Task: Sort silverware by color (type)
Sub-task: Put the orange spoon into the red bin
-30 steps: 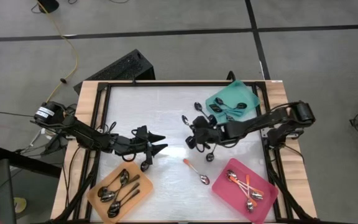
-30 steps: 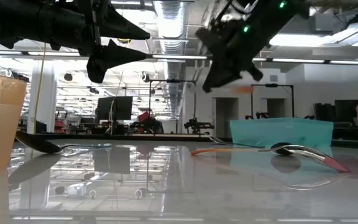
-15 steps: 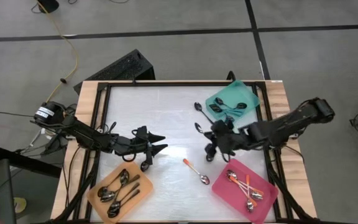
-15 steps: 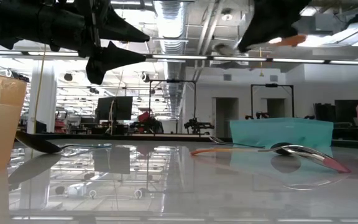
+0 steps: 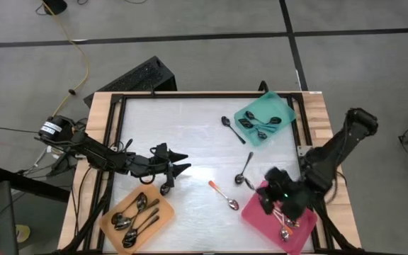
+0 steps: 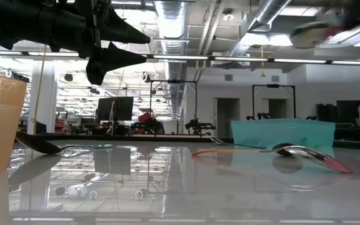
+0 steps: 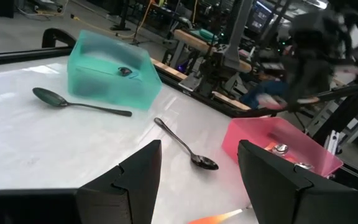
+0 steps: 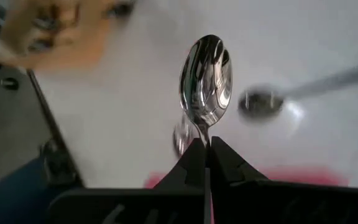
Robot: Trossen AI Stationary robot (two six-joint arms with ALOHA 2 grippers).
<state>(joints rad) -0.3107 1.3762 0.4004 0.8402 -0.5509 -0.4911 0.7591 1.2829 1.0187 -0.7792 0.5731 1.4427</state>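
Right gripper [image 8: 205, 155] is over the pink tray [image 5: 257, 218], fingers pinched tight on the handle of a silver spoon [image 8: 206, 78], bowl pointing out ahead of the fingertips. From above, that gripper [image 5: 273, 200] sits at the pink tray's edge nearest the middle of the tabletop [image 5: 183, 134], with the arm running back past the tray's far side.

Inside the pink tray lie a few orange-handled spoons [image 5: 283, 216], partly covered by the arm. Just beside the tray, on the tabletop, rests one orange-handled spoon [image 5: 224, 195]. A little farther from the tray, toward the teal tray [image 5: 245, 113], lies a dark spoon [image 5: 244, 170]. Another dark spoon [image 5: 228, 128] lies close to the teal tray, and several dark-handled spoons [image 5: 262, 126] sit inside it.

Well apart from the pink tray, at the opposite corner of the near edge, the orange tray [image 5: 110, 214] holds a cluster of silver spoons [image 5: 137, 212].

Left gripper [image 5: 178, 163] hangs above the tabletop just beyond the orange tray, on the side facing the pink tray, its fingers [image 7: 132, 180] partly open and holding nothing. Its wrist view looks across at the pink tray, the teal tray and both dark spoons.
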